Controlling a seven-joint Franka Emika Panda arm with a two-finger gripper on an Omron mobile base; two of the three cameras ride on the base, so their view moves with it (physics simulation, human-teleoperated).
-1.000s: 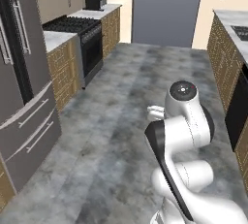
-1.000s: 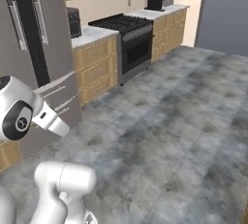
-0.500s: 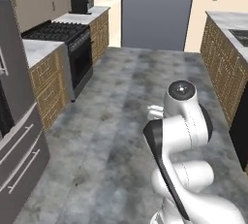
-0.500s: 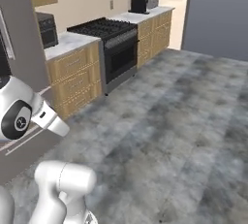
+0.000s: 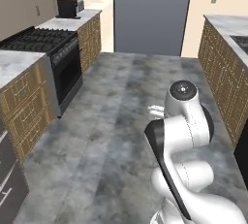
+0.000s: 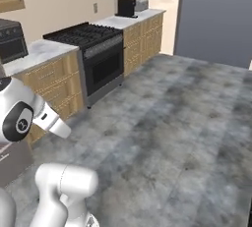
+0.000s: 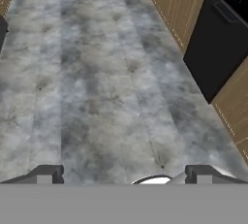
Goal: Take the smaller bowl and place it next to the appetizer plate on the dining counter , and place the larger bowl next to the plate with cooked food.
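Note:
Both bowls, both plates and the dining counter are out of view. My gripper (image 7: 125, 175) is open, its two dark fingertips (image 7: 48, 174) standing wide apart with nothing between them. It looks down along the grey stone floor (image 7: 97, 82). The white arm (image 5: 183, 121) is folded up close over the base, and its wrist (image 6: 19, 118) shows at the left of the right base view.
A black stove (image 5: 41, 43) stands among wooden cabinets with marble tops on the left, with a dark toaster (image 5: 68, 7) beyond it. More wooden cabinets (image 5: 220, 72) and a black dishwasher front (image 7: 218, 43) line the right. A tall grey panel (image 5: 147, 12) closes the far end.
The whole picture has shifted, so the base has driven on. The fridge has slid out at the left, and the stove sits lower and nearer. The arm keeps its folded pose and the gripper stays open.

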